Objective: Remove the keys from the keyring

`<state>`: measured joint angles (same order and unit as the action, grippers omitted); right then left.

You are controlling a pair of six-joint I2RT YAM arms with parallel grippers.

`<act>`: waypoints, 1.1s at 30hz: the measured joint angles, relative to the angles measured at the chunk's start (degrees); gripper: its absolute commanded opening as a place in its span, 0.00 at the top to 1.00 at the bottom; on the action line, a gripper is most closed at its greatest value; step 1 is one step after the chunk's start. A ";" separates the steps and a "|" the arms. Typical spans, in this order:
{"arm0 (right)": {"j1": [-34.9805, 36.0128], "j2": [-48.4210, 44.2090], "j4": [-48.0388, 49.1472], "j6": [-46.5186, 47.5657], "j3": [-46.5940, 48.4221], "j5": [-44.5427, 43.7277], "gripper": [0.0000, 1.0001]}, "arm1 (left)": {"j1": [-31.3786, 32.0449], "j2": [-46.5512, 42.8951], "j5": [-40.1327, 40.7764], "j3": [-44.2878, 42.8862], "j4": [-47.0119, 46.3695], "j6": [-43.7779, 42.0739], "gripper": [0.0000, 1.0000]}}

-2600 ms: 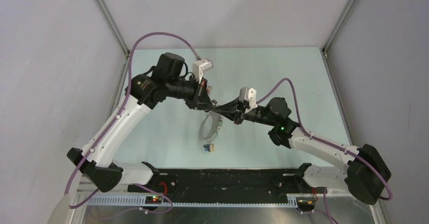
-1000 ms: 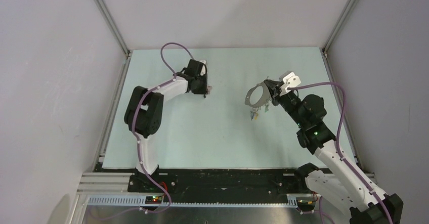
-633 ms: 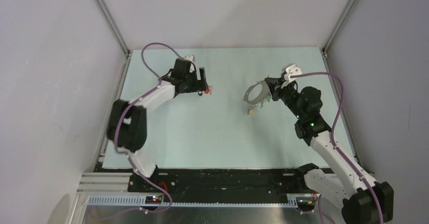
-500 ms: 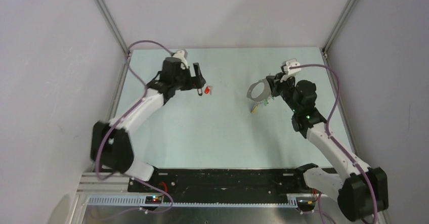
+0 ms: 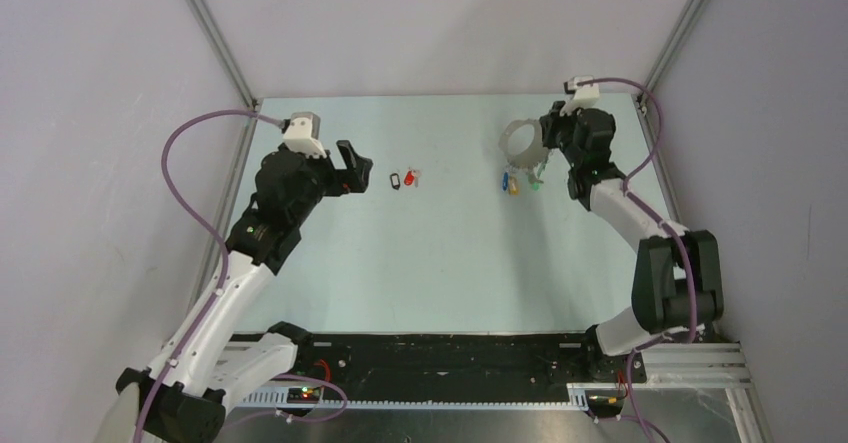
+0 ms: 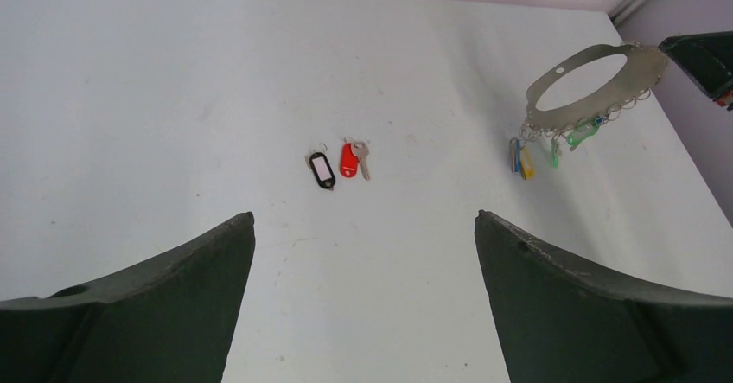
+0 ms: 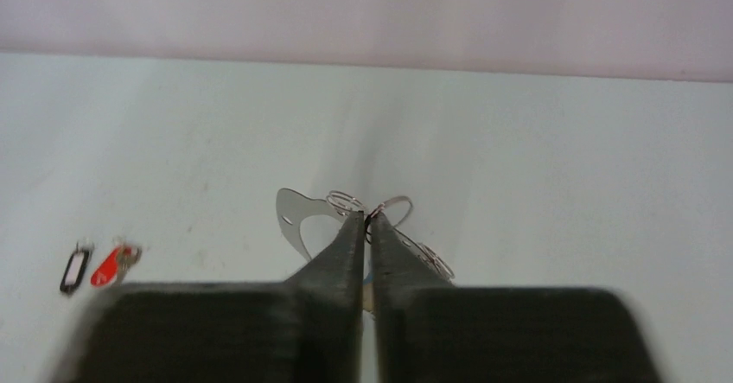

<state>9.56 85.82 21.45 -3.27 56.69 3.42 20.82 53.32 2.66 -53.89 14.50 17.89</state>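
Right gripper (image 7: 367,220) first: its fingers are pressing together, pinching the far rim of the large grey-beige oval metal keyring (image 6: 553,79) and holding it tilted off the surface at the upper right of the overhead frame. A cluster of small keys with blue, yellow and green plastic tags (image 6: 521,157) is dangling from the ring's lower edge.

Over to the left gripper (image 6: 363,219): its fingers are spreading wide, carrying nothing, hovering at the upper left. Two loose keys are lying side by side between the arms, one with a black tag (image 6: 322,170) and one with a red tag (image 6: 349,160), on the pale table (image 5: 440,253).

So the job is looking partway done. I'd say the right gripper is about to open and let the ring down on the table while the empty one is staying away at the left.
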 measured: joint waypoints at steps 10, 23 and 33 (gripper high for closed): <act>-4.90 5.42 1.81 -1.01 8.98 -0.28 0.66 | 0.00 -0.87 2.19 0.00 4.33 -1.18 0.00; -11.34 -14.99 -17.14 -15.28 7.50 -1.51 0.01 | 0.00 -6.99 11.26 1.55 6.03 -0.96 0.00; -17.14 -44.83 -28.26 -21.90 -6.10 -6.03 0.01 | 0.00 -13.86 23.30 3.56 6.21 2.82 0.00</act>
<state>-7.57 40.99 -6.81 -25.17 50.59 -2.61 20.82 39.46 25.96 -50.33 20.71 20.71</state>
